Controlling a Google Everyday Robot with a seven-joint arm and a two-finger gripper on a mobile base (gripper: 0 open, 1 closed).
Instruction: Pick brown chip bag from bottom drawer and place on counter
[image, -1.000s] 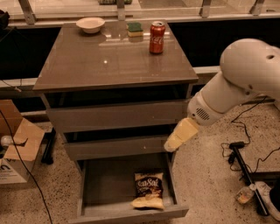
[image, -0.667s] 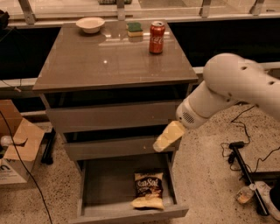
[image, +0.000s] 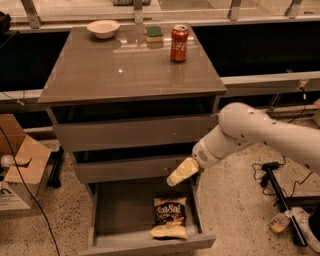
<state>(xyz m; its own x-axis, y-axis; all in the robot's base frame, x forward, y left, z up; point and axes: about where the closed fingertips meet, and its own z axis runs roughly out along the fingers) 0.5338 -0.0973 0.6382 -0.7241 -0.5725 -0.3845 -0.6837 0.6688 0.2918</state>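
pictured in the pulled-out bottom drawer (image: 116, 215): brown chip bag (image: 170, 217), crinkled, dark brown through the middle with white lettering, pale yellow at the top and bottom ends. lying flat on the grey drawer floor, right of centre and toward the front, lettering up, lower end close to the drawer front. above it, apart and not touching: pale claw (image: 176, 176) at the end of the white arm (image: 260, 132), reaching in from the right, tilted down and to the left, hanging before the middle drawer (image: 125, 170) at the open drawer's back edge. bag seen directly below the claw tip, near but clear of it. cannot tell how wide the claw stands. up on the glossy surface (image: 125, 70), along its far edge: red soda can (image: 179, 43), white bowl (image: 103, 28), green sponge (image: 154, 33).
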